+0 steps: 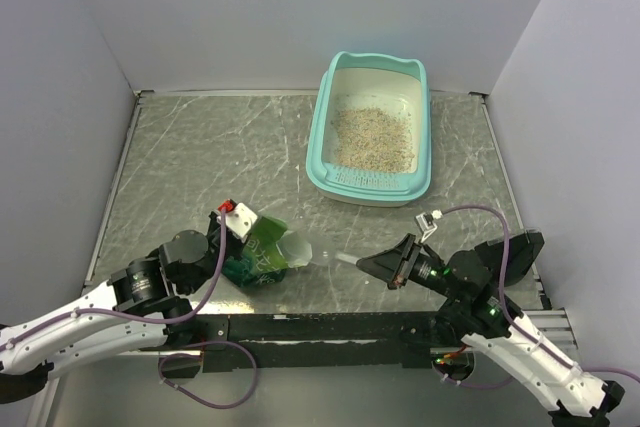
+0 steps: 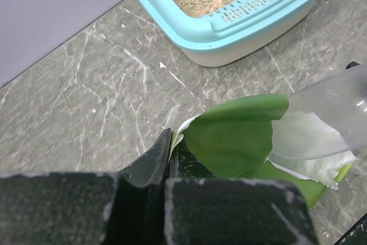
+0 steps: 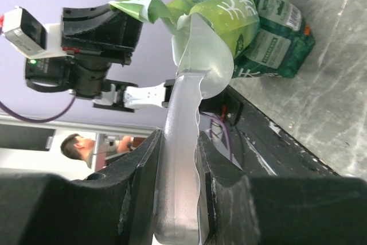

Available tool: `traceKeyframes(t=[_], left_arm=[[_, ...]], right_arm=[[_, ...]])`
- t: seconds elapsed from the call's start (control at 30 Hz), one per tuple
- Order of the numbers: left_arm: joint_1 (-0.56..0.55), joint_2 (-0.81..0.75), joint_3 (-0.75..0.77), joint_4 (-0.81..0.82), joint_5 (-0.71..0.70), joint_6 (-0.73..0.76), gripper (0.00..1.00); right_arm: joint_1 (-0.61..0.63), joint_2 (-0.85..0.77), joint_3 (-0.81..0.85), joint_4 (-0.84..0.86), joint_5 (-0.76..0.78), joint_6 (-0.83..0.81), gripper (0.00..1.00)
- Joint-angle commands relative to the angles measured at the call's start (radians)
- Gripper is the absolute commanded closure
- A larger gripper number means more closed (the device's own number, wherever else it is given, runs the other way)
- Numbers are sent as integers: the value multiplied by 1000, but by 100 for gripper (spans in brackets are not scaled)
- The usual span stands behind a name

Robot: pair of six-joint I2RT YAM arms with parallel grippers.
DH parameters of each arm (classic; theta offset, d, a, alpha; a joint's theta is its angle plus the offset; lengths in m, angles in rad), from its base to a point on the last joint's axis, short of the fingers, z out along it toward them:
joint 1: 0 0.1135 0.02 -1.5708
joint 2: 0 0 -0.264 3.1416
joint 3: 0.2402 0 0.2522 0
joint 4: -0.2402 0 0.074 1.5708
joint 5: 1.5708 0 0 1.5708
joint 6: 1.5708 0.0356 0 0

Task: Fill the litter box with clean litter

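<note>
Teal litter box [image 1: 370, 180], white inside, rounded corners; sits flat at the far side, just right of centre, raised end farthest back. Holds clean litter [image 1: 372, 137]: beige granules spread thinly across the floor.

The litter box [image 1: 318, 142] sits at the far side of the bench [image 1: 200, 157], right of centre, its raised end toward the back wall. The litter [image 1: 372, 137] lies inside it, over the middle of its floor. Near the front edge, left of centre, a bag [image 1: 262, 257] rests on the bench, mouth facing right, its left edge in the left jaws. A scoop [image 1: 340, 258] reaches in from the right jaws, its bowl at the bag's mouth.
</note>
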Motion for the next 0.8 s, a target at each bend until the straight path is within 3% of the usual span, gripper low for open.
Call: traceKeyframes(t=[0.0,0.33,0.77], left_arm=[[-3,-20,-9,48,9,-39,99],[0,-12,-3,45,9,-59,99],[3,55,18,9,-52,-100,99]], right_arm=[[-3,78,105,-47,4,-71,100],[1,562,360,-17,-163,-281,100],[63,1126,806,-290,-143,-507,100]])
